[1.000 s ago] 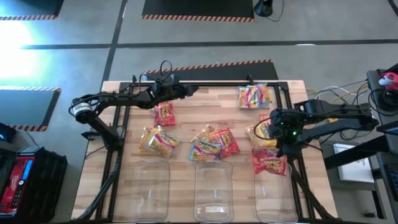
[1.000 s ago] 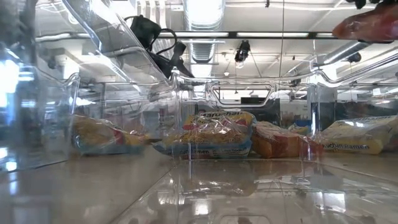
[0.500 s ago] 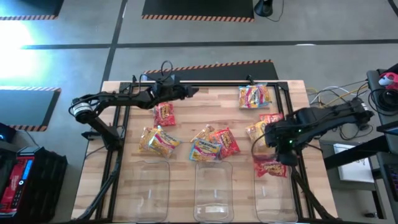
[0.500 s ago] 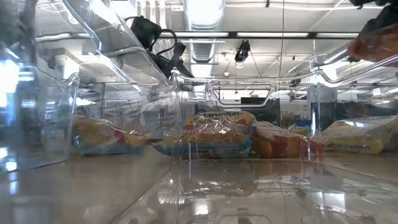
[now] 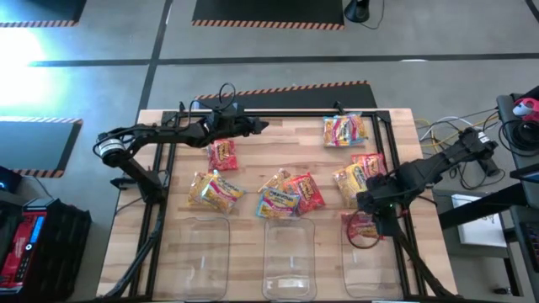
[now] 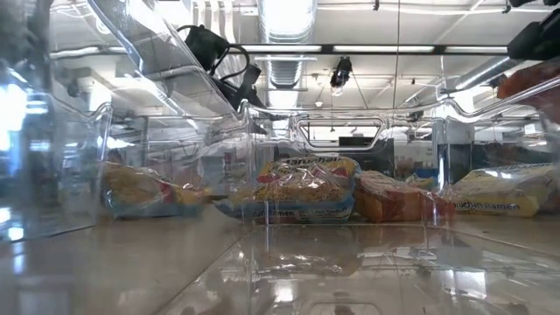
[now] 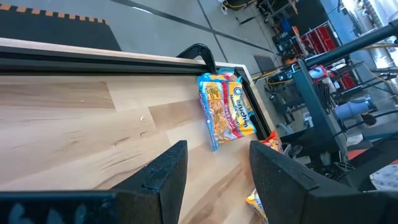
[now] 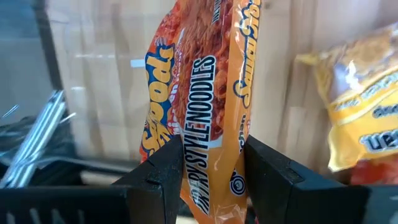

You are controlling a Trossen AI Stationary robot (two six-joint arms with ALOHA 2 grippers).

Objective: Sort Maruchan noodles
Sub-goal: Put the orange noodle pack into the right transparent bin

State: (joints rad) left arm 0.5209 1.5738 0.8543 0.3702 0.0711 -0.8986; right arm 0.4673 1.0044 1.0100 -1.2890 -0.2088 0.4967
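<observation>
Three clear plastic bins stand in a row along the near edge of the desk (image 5: 253, 135): the left bin (image 5: 200, 257), the middle bin (image 5: 289, 261) and the right bin (image 5: 368, 268). The left and middle bins look empty from above. Over the far end of the right bin hangs a red-orange packet (image 5: 362, 227), pinched between the fingers of the right gripper (image 5: 376, 224); the right wrist view shows the fingers closed narrowly on its crinkly edge (image 8: 211, 155). Whether the packet's lower end already dips inside the bin's rim is hard to say from the overhead view.

The other Maruchan noodles lie on the bare wood: a multicoloured packet (image 5: 344, 130) by the far right corner, a small red packet (image 5: 222, 153) on the left, a yellow packet (image 5: 214, 191) nearer the left bin, a cluster of three packets (image 5: 290, 194) in front of the middle bin, and a yellow-and-red pair (image 5: 356, 177) beside the right arm.

The left gripper (image 5: 261, 126) hovers over the far side of the desk, its fingers partly apart and holding nothing.

Compared with a second ago, the right gripper has come down a little, still holding the red-orange packet above the right bin. The left arm has not moved, and the loose packets lie as before.
</observation>
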